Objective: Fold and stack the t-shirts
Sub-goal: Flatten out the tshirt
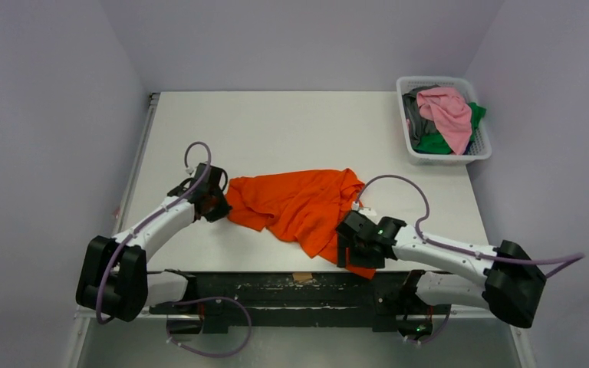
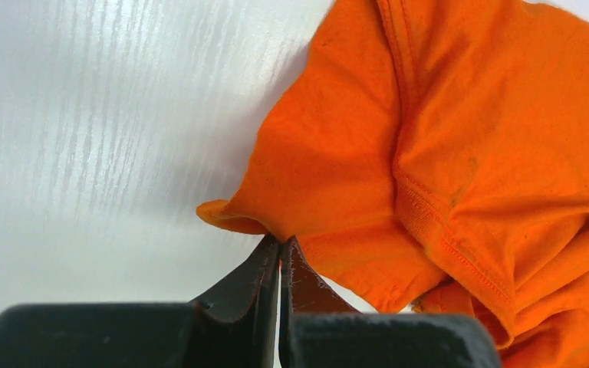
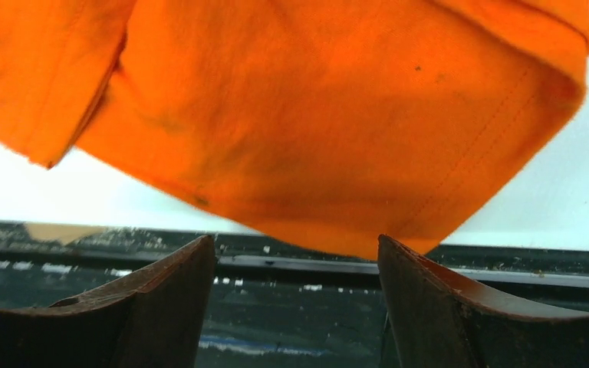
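Observation:
The orange t-shirt [image 1: 299,205] lies crumpled across the middle of the white table [image 1: 291,130], one corner hanging over the near edge. My left gripper [image 1: 216,201] is at its left edge, shut on a fold of the orange t-shirt [image 2: 399,153], its tips [image 2: 281,244] pinching the cloth. My right gripper [image 1: 347,253] is at the shirt's near right corner, open and empty. In the right wrist view its tips [image 3: 297,244] stand just below the hanging orange hem [image 3: 337,153]. Pink [image 1: 449,111], green [image 1: 435,142] and grey [image 1: 416,115] t-shirts lie piled in the basket.
A white slotted plastic basket [image 1: 479,153] stands at the table's far right corner. The dark front rail of the table [image 1: 299,280] runs under the right gripper, also seen in the right wrist view [image 3: 291,268]. Grey walls close in on the left, back and right.

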Controlling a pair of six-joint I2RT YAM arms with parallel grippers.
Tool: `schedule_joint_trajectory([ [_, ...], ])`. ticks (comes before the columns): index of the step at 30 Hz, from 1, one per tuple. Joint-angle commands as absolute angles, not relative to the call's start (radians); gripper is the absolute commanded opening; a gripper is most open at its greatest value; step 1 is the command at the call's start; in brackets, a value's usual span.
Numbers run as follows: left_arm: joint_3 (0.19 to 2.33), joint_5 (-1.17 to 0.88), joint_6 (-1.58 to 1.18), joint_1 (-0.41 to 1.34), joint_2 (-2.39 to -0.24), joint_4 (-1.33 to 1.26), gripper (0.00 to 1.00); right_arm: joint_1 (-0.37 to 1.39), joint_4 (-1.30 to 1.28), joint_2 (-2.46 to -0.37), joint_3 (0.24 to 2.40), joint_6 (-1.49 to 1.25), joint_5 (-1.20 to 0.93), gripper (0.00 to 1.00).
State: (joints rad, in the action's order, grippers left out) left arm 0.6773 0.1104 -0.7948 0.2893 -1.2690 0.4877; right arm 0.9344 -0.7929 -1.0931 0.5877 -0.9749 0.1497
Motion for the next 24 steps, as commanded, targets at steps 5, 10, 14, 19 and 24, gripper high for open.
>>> schedule_joint_trajectory([
  [5, 0.667, 0.174, -0.812, 0.291, -1.235, 0.530, 0.00, 0.950, -0.714, -1.334, 0.618, -1.054, 0.269, 0.65],
  [10, 0.659, 0.151, -0.816, 0.291, -1.184, 0.560, 0.00, 0.950, -0.721, -1.349, 0.622, -1.068, 0.304, 0.00],
  [14, 0.671, 0.150, -0.818, 0.291, -1.044, 0.633, 0.00, 0.948, -0.805, -1.263, 0.718, -1.032, 0.395, 0.00],
  [19, 0.772, 0.122, -0.812, 0.291, -0.841, 0.735, 0.00, 0.933, -0.888, -1.138, 0.902, -0.946, 0.501, 0.00],
  [24, 0.939, 0.232, -0.795, 0.291, -0.718, 0.817, 0.00, 0.867, -0.885, -0.996, 1.079, -0.831, 0.572, 0.00],
])
